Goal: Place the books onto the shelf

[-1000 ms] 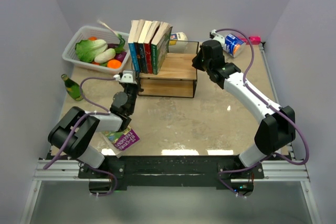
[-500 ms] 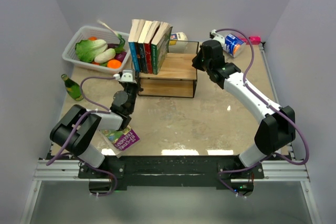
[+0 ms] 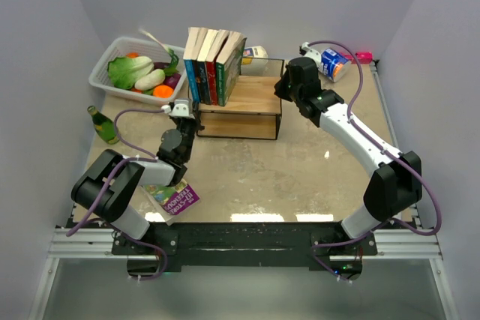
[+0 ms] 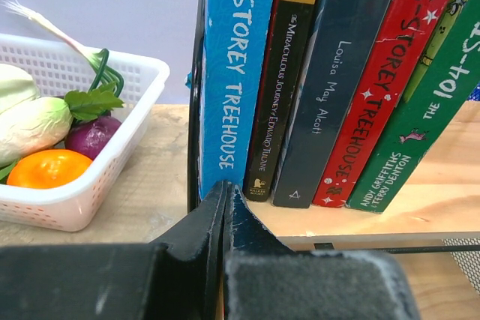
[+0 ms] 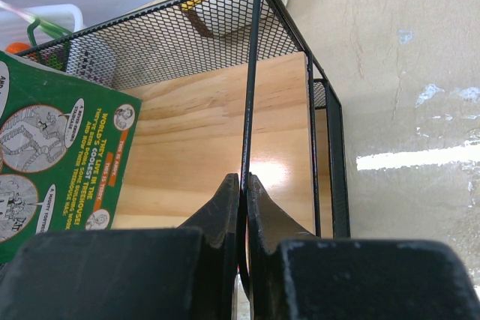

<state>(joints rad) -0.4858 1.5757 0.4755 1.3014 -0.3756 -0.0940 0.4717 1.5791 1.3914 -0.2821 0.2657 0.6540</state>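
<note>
The left pincer (image 4: 225,192) is closed, its fingers pressed together with nothing between them. Its tip is at the foot of the left post of the shelf (image 3: 247,99); whether it touches the post, I cannot tell. The left arm is folded low in the lower left of the overhead frame, and its forearm reaches up toward the left front corner of the shelf. A basket (image 4: 127,148) stands left of the shelf.

The right pincer (image 5: 241,185) is closed on the shelf: a thin black corner rod runs into the slit between its fingers. The right arm stretches from the lower right diagonally to the upper centre, with its wrist at the right end of the shelf.

Compared with the earlier frames, the left arm's base part has shifted very slightly. The books and the right arm are as before.

Five books (image 3: 214,69) stand on the top board, at upper centre. Their long axis is upright and their spines face the arms. The blue one is straight, and the ones further right lean with their tops to the right. A loose book (image 3: 178,198) lies flat on the table at lower left, turned slantwise, partly under the left arm.
</note>
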